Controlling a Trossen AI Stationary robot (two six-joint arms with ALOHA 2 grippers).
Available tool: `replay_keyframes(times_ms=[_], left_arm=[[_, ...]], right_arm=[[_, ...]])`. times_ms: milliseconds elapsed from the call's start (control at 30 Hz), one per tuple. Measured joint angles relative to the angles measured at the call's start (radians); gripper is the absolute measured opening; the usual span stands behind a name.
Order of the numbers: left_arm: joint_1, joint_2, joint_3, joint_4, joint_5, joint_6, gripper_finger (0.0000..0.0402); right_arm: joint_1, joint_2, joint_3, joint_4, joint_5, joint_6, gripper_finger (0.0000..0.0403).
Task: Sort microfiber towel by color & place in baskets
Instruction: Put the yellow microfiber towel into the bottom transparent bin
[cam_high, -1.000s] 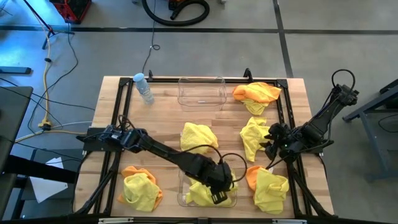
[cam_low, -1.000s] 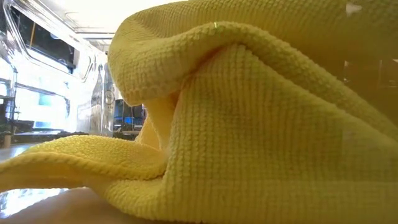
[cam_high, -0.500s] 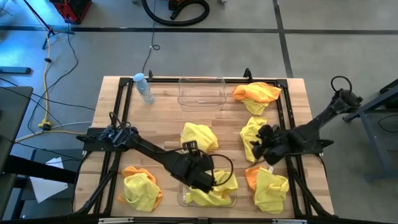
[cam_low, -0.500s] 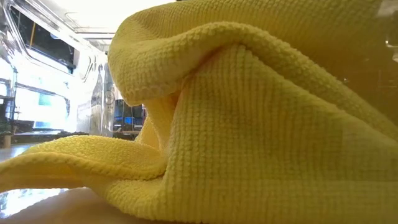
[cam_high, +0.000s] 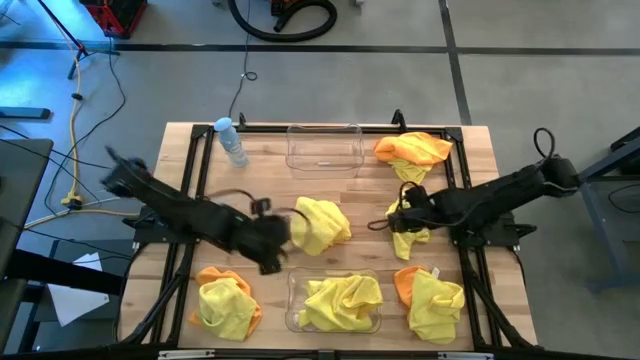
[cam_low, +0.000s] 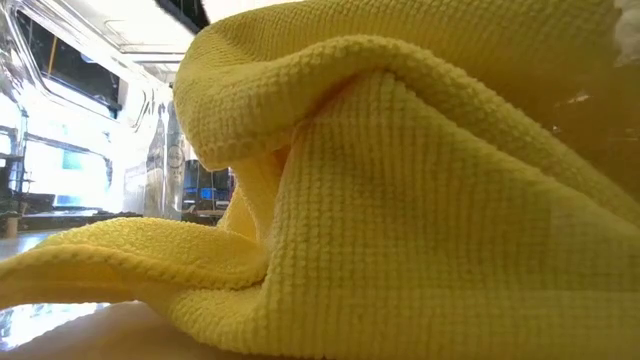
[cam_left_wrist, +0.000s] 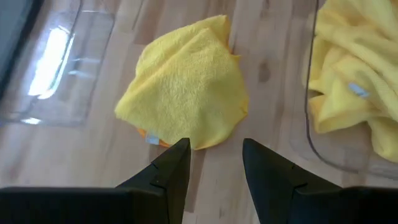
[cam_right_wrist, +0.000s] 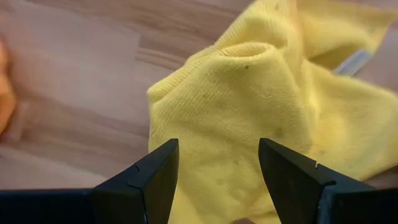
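My left gripper (cam_high: 280, 238) (cam_left_wrist: 214, 155) is open and empty, just left of a crumpled yellow towel (cam_high: 320, 224) (cam_left_wrist: 183, 87) lying mid-table with a bit of orange under its edge. My right gripper (cam_high: 398, 218) (cam_right_wrist: 217, 155) is open over another yellow towel (cam_high: 412, 226) (cam_right_wrist: 267, 106) right of centre; I cannot tell whether it touches it. The near clear basket (cam_high: 292, 300) (cam_left_wrist: 311, 124) holds yellow towels (cam_high: 338, 302), which fill the low view (cam_low: 400, 200). The far clear basket (cam_high: 323, 148) holds nothing.
An orange and yellow towel (cam_high: 412, 150) lies at the far right. Yellow towels on orange ones lie at the near left (cam_high: 225, 302) and near right (cam_high: 430, 300). A small water bottle (cam_high: 232, 142) stands at the far left. A black frame (cam_high: 455, 190) rims the table.
My left gripper has come up out of the near basket and gone toward the table's left and far side, ending beside the middle yellow towel; the yellow towels stay in the basket. My right gripper has gone toward the table's left, over the right yellow towel.
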Motion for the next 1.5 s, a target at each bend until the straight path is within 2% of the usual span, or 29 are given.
replay_keyframes(times_ms=[167,400,500,667,700,767,833,933,1133,1333,1500], left_arm=[[0.010,-0.270,-0.262,0.131,0.031,-0.006,0.0135],[0.006,-0.563,-0.471,0.207,0.034,-0.019,0.0135],[0.005,-0.665,-0.541,0.247,0.034,-0.019,0.0135],[0.005,-0.798,-0.631,0.258,0.034,-0.011,0.0135],[0.005,-0.820,-0.645,0.258,0.034,-0.012,0.0135],[0.005,-0.859,-0.666,0.260,0.047,-0.025,0.0135],[0.005,-0.888,-0.673,0.258,0.078,-0.041,0.0135],[0.005,-0.911,-0.672,0.261,0.121,-0.052,0.0135],[0.005,-0.911,-0.672,0.260,0.157,-0.046,0.0135],[0.005,-0.894,-0.672,0.262,0.157,-0.096,0.0135],[0.005,-0.880,-0.672,0.263,0.157,-0.175,0.0135]], right_arm=[[-0.076,0.111,0.000,0.049,-0.088,0.043,0.0216],[-0.112,0.271,0.004,0.115,-0.189,0.054,0.0202],[-0.107,0.311,0.005,0.143,-0.203,0.070,0.0161],[-0.061,0.303,0.026,0.169,-0.201,0.114,0.0032],[-0.045,0.291,0.039,0.160,-0.198,0.113,0.0019],[-0.015,0.265,0.070,0.108,-0.185,0.115,0.0022],[0.018,0.227,0.125,0.066,-0.150,0.114,0.0028],[0.085,0.203,0.218,-0.031,-0.079,0.104,0.0013],[0.232,0.205,0.494,-0.218,0.076,0.095,0.0005],[0.401,0.248,0.771,-0.241,0.235,0.042,0.0003],[0.520,0.345,0.975,-0.172,0.306,-0.076,0.0002]])
